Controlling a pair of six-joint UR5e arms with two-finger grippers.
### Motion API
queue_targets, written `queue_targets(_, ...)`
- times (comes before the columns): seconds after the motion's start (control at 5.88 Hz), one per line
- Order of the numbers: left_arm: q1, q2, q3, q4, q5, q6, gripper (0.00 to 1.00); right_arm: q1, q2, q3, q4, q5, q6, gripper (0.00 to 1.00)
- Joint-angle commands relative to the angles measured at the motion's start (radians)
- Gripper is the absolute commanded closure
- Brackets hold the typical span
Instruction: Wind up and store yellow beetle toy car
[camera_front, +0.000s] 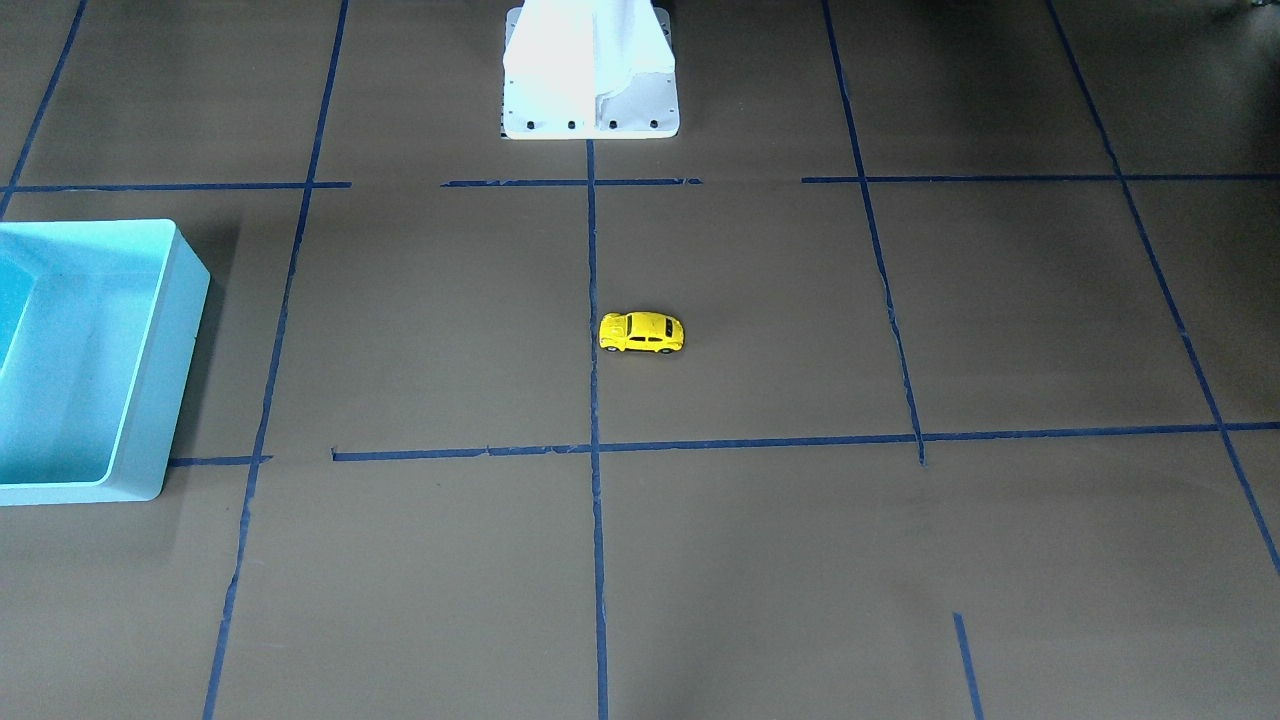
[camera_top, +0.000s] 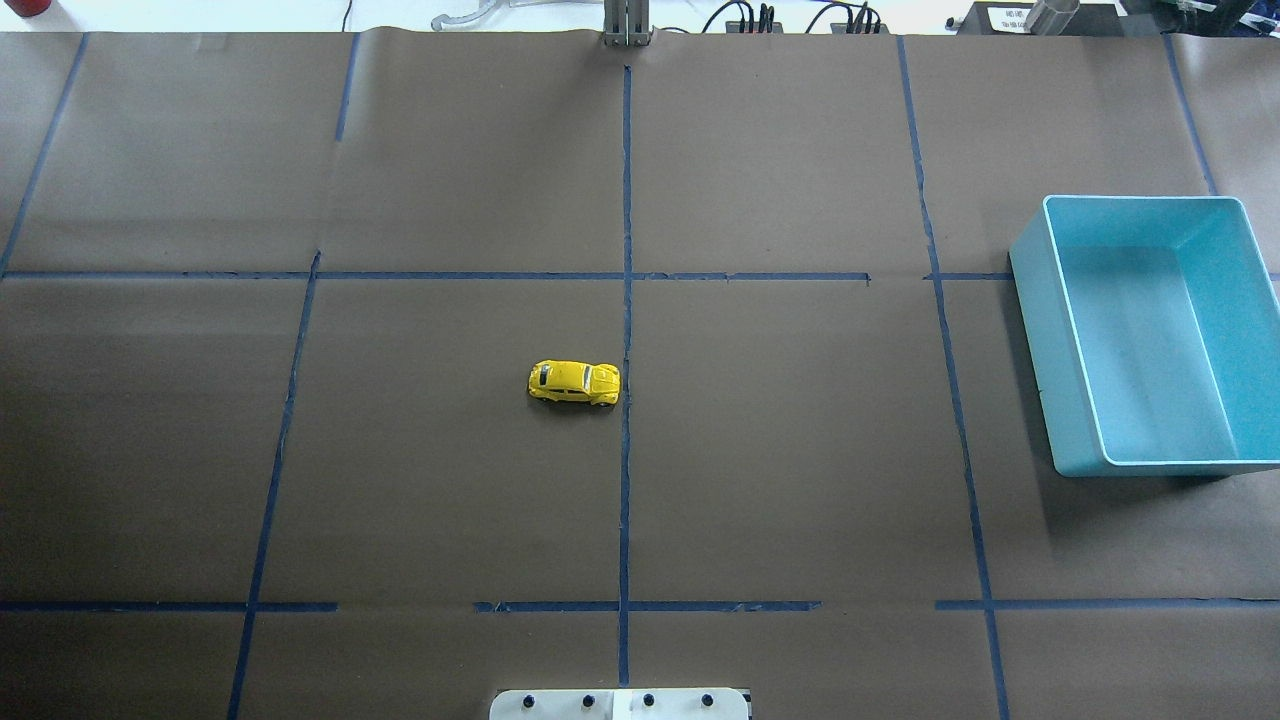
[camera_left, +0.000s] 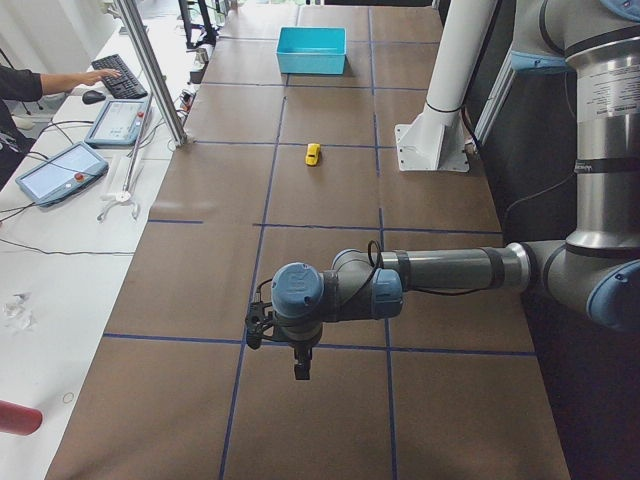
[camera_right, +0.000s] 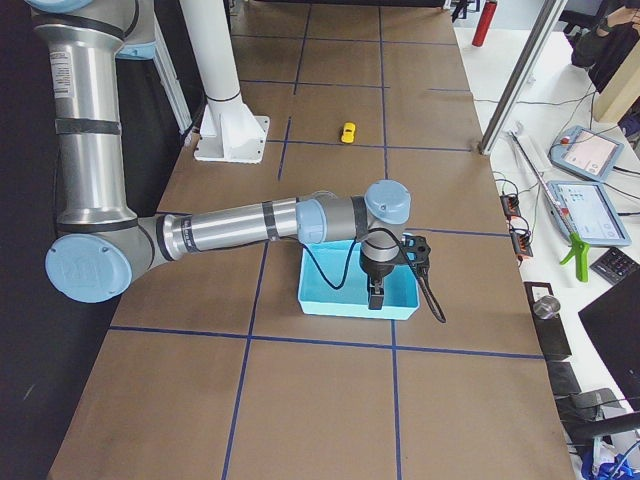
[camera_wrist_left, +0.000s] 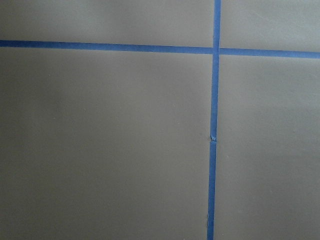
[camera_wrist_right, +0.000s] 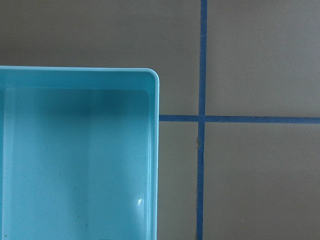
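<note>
Sitting Mid-Table: Toy Car Apart From Both Arms

Facing the robot, the front camera is showing the toy car (camera_front: 641, 332) sitting on its wheels on the brown table (camera_front: 780, 560). It is resting just beside the central tape line (camera_front: 594, 250), on the robot's left side of it. The bin (camera_front: 170, 380) is standing at this view's left edge, well apart from the toy car, and the white pedestal (camera_front: 590, 70) is rising at the top.

The overhead camera is showing the toy car lying lengthwise across the table, just left of the tape line, with the bin far off on the right.

In the left side view, the left arm (camera_left: 440, 270) is reaching out high over the near end of the table. The left gripper (camera_left: 301, 368) is pointing down, well apart from the toy car; whether its jaws are spread or pressed together I cannot tell.

In the right side view, the right arm (camera_right: 230, 225) is stretching over the bin, and the right gripper (camera_right: 375, 297) is hanging above it; its jaws cannot be judged either.

The left wrist camera is looking at brown table and crossing tape. The right wrist camera is looking down on a corner of the bin.
</note>
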Motion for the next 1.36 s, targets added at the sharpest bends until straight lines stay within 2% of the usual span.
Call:
queue_targets(0.0,0.0,-0.001,0.0,0.0,-0.002,0.0,0.0,0.001,-0.006,-0.002,0.0,-0.005,-0.006,0.0)
queue_targets(0.34,-0.002,-0.006,-0.002,0.0,-0.002,0.0,0.0,0.001,-0.008,-0.052,0.008,-0.006,-0.009,0.0)
queue_targets(1.19,0.005,-0.015,-0.025,-0.014,-0.005,-0.002,0.0,0.001,0.001,-0.046,0.006,0.012,0.005,0.0)
